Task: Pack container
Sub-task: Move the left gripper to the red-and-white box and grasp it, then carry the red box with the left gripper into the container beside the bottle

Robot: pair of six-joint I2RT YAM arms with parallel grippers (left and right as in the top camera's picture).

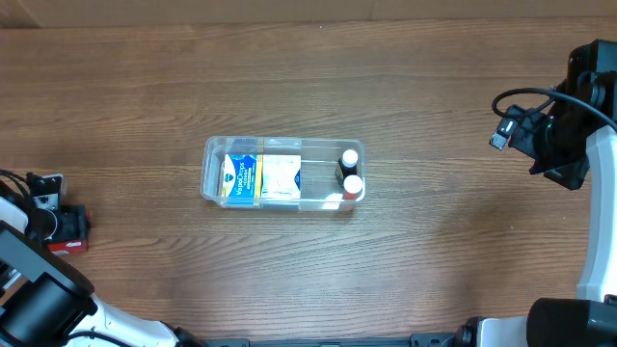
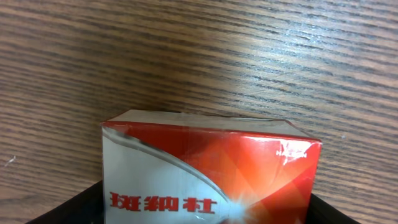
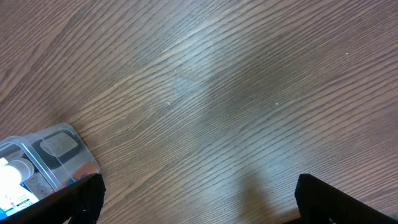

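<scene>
— What is the left tool (image 2: 205,213) doing?

— Its dark fingers (image 2: 68,210) sit on either side of a red and silver cardboard box (image 2: 211,165) with red characters on its face. The tool is closed around that box. From overhead, tool and box sit at the far left edge of the brown wood-grain bench (image 1: 145,77).

— And the right tool (image 3: 199,202)?

— Its two black fingers (image 3: 84,198) stand wide apart with nothing between them, only bare bench below. From overhead, that arm is at the far right, towards the back.

— Where is the clear rectangular plastic container (image 1: 208,181)?

— Near the middle of the bench, long side running left to right, well apart from both tools. One rounded corner of it shows at the lower left of the right wrist view.

— What is inside it?

— A blue and white carton (image 1: 239,177) lies at the left end. A white packet (image 1: 281,176) lies just beside it, in the middle. Two small bottles with white caps (image 1: 350,157) stand together at the right end, and the nearer one has a red label.
</scene>
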